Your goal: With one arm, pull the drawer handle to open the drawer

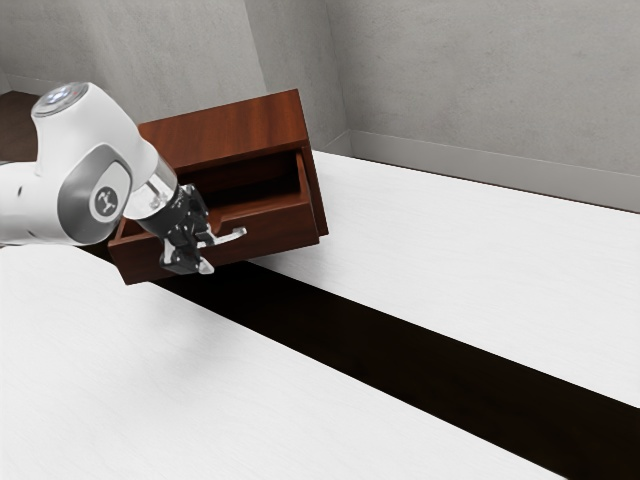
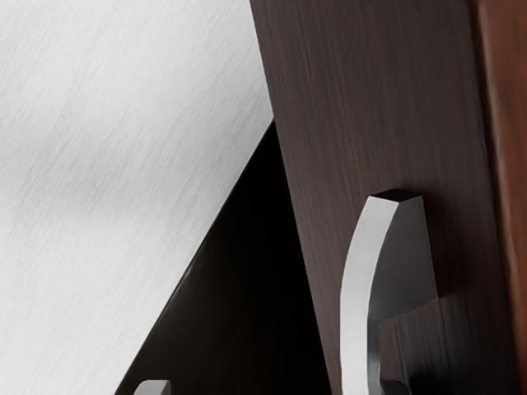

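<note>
Arm: the white arm (image 1: 78, 180) comes in at the left edge of the exterior view, in its upper half, and reaches right toward the furniture.
Gripper: the black gripper (image 1: 193, 247) sits left of centre, right up against the drawer's front at the handle.
Grip: I cannot tell how wide it stands, or whether it has hold of the handle.
Handle: the silver handle (image 1: 228, 237) juts from the drawer front just right of the gripper. In the wrist view it is a curved metal bar (image 2: 380, 280) standing off dark wood.
Drawer: the brown drawer (image 1: 285, 230) is drawn partway out of the cabinet, its dark inside showing above the front.
Cabinet: the brown cabinet (image 1: 230, 125) stands in the upper left-centre.
Table: the white tabletop (image 1: 480, 250) spreads right.
Dark strip: a black band (image 1: 420, 360) runs from under the drawer to the lower right.
</note>
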Controlling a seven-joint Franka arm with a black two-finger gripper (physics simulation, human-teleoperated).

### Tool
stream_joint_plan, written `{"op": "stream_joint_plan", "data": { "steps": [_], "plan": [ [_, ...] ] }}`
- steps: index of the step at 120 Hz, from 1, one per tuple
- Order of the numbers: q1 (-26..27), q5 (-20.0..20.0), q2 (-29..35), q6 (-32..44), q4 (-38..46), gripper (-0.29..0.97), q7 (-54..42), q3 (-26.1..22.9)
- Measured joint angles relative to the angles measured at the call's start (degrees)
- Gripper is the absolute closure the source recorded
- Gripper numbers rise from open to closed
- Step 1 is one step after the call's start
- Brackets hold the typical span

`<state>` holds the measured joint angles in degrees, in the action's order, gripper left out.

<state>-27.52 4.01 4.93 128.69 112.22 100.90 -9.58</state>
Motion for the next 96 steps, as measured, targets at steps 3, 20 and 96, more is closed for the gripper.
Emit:
{"op": "stream_joint_plan", "data": {
  "steps": [3,20,96],
  "plan": [
    [-0.01,0.01,-0.04,0.00,-0.01,0.44,0.00,-0.01],
    [-0.02,0.02,-0.31,0.22,-0.16,0.44,-0.06,0.02],
    [0.61,-0.16,-0.40,1.56,-0.02,0.31,-0.33,0.92]
  ]
}}
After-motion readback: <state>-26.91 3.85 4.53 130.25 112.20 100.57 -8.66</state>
